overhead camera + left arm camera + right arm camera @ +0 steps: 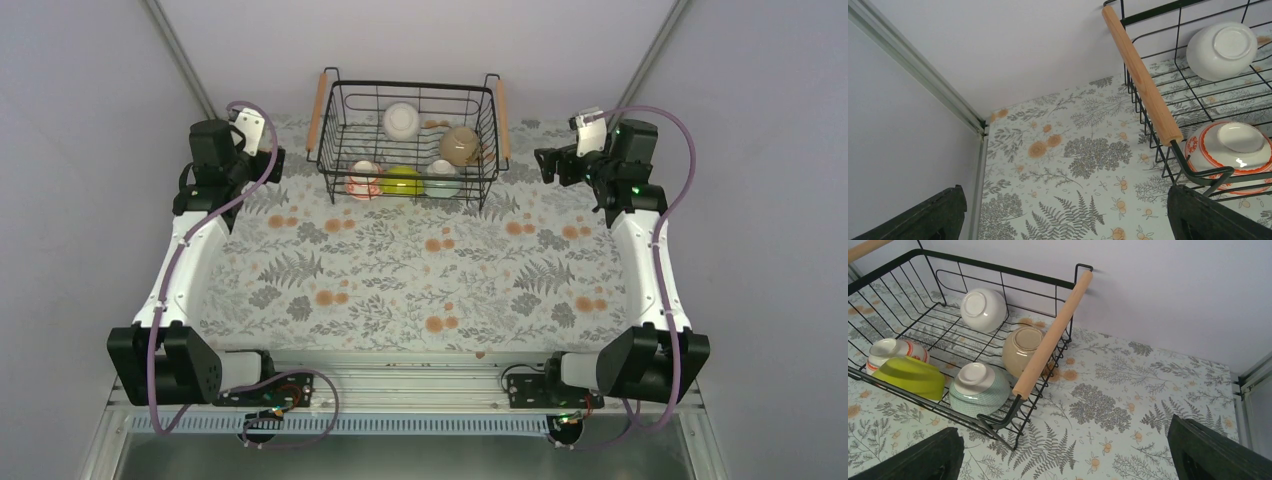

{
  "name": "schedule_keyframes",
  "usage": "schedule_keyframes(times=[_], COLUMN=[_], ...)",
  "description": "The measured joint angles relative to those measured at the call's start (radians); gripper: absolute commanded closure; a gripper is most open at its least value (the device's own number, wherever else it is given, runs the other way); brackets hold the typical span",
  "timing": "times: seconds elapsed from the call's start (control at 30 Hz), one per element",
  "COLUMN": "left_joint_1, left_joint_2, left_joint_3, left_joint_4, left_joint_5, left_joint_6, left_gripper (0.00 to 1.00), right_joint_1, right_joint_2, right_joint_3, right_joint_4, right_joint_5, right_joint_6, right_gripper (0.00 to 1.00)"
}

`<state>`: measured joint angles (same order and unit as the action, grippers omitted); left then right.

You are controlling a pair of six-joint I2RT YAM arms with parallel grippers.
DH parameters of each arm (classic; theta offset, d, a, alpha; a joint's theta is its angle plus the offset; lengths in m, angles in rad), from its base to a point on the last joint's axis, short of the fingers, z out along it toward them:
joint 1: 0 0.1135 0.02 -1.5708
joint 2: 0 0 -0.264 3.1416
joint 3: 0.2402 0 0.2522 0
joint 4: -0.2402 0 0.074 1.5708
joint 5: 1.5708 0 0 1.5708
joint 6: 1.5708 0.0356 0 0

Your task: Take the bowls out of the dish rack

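Note:
The black wire dish rack (412, 86) with two wooden handles stands at the back middle of the table. Inside lie a white bowl (401, 120), a tan bowl (460, 145), a red-patterned bowl (363, 180), a yellow-green bowl (402, 181) and a mint bowl (443, 178). My left gripper (276, 165) is open and empty, just left of the rack's left handle (1143, 80). My right gripper (546, 165) is open and empty, to the right of the right handle (1053, 332). The right wrist view shows the mint bowl (979, 389) nearest, the tan bowl (1023, 351) behind it.
The table carries a floral cloth (420, 280). Grey walls close in at the back and both sides, with metal corner posts (918, 70). The arm bases sit on a rail (400, 385) at the near edge.

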<state>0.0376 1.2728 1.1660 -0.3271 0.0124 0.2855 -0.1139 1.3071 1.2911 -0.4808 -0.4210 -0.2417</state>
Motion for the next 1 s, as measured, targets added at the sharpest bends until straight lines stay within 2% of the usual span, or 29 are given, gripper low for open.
schedule_keyframes(times=[0.3, 0.4, 0.63, 0.9, 1.0], left_joint_1=[0.000, 0.000, 0.000, 0.000, 0.000], left_joint_2=[0.010, 0.010, 0.005, 0.021, 0.030], left_joint_3=[0.000, 0.000, 0.027, 0.147, 0.172], left_joint_4=[0.003, 0.003, -0.014, -0.053, -0.068], left_joint_5=[-0.002, -0.004, 0.008, 0.081, 0.106], left_joint_6=[0.000, 0.002, 0.000, -0.012, -0.008], left_gripper=[0.00, 0.00, 0.00, 0.00, 0.00], right_joint_1=[0.000, 0.002, 0.042, 0.090, 0.107], right_joint_2=[0.000, 0.046, 0.354, 0.702, 0.770], right_joint_3=[-0.004, 0.041, 0.384, 0.832, 0.887], right_joint_4=[0.007, -0.022, -0.183, -0.423, -0.479], right_joint_5=[0.007, 0.014, 0.025, -0.024, -0.054], right_joint_6=[0.003, 0.006, 0.020, 0.079, 0.096], right_gripper=[0.00, 0.00, 0.21, 0.25, 0.25])
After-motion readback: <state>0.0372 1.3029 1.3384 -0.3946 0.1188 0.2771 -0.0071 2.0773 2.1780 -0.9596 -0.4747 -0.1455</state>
